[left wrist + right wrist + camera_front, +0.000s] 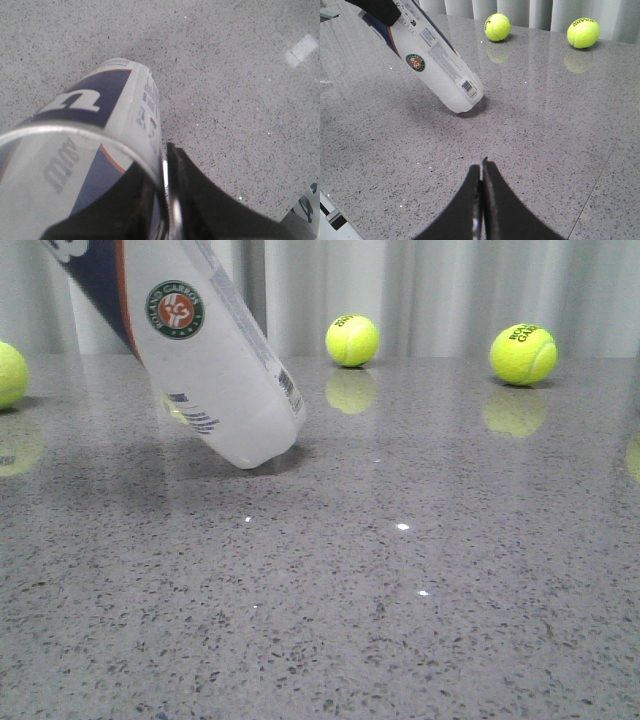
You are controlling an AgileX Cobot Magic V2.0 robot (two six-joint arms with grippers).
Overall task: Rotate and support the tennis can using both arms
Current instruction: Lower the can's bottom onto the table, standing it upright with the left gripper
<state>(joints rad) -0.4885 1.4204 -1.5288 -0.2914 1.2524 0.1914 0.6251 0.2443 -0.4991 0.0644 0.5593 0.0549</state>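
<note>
Front view: tennis can [215, 370] tilted hard, top end out of frame upper left, bottom corner touching or just off grey stone table [400, 620]; contact hard to call. Three tennis balls behind: one at left edge [8, 373], one mid [352, 340], one right [523, 353], all well apart from can. No gripper visible here.

Left wrist view: looking down along can [100, 130] from open rim. Left gripper [167, 200] at rim, one black finger [195, 200] along outer wall, other finger seemingly inside the mouth; reads as clamped on the rim wall. Navy panel with white W facing up.

Right wrist view: can [437, 65] leaning, dark shape of left gripper [380, 9] on upper end. Right gripper [481, 187] well above table, fingertips pressed together, holding nothing, well short of can's lower end.

Handling call: thin opaque plastic, apparently empty, so light; smooth wall, likely slippery, rim flexes under squeeze. Rim pinch alone probably lets it pivot. Best support point for right arm: lower body near barcode, from underneath or the side.
</note>
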